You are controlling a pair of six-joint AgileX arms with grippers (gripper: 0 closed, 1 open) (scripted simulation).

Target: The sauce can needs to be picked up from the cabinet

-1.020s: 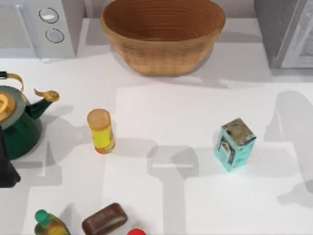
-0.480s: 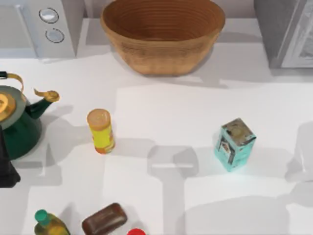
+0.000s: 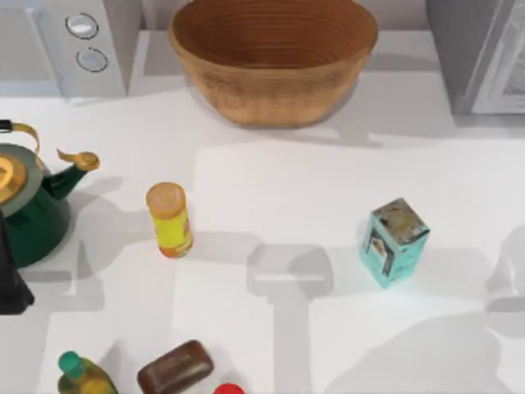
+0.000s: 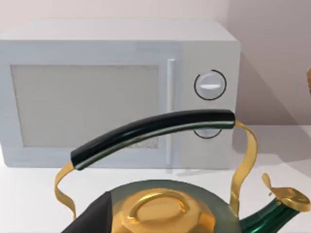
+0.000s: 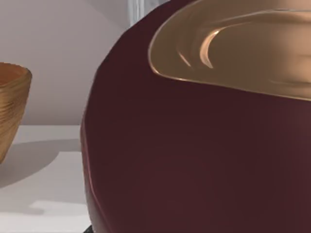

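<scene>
The sauce can (image 5: 194, 145) sits very close to the right wrist camera. I cannot tell if either arm's jaws are open.

Top cam overhead, wrist cams close-up

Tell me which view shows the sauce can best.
The right wrist view: the sauce can sits very close to that camera, with its maroon side and brown top showing. The top view covers the table; the left wrist view faces the kettle and microwave.
</scene>
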